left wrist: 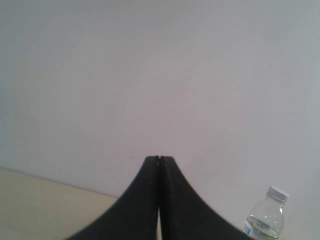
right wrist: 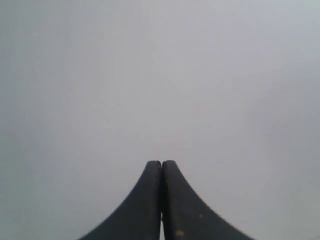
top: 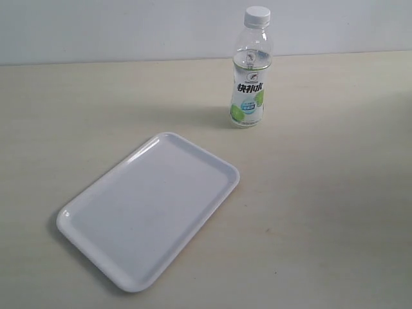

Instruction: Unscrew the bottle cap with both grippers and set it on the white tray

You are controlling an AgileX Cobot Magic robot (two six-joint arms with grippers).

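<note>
approach step, nothing grasped yet. cap (top: 257, 15) on upright bottle (top: 248, 90), upper right of frame. left gripper (left wrist: 159, 159) and right gripper (right wrist: 161, 163) closed, empty. next: open both, clamp bottle, grip cap.

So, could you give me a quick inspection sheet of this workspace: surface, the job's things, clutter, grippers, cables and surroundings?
Surface: pale beige table, plain and matt.
Job's things: clear bottle stands upright at the far side, with its white bottle cap screwed on; white tray lies nearer, at an angle, apart from the bottle, with nothing in it.
Clutter: nothing seen.
Grippers: left gripper and right gripper are both shut and hold nothing; neither shows in the exterior view.
Cables: nothing seen.
Surroundings: plain pale wall behind the table.
</note>
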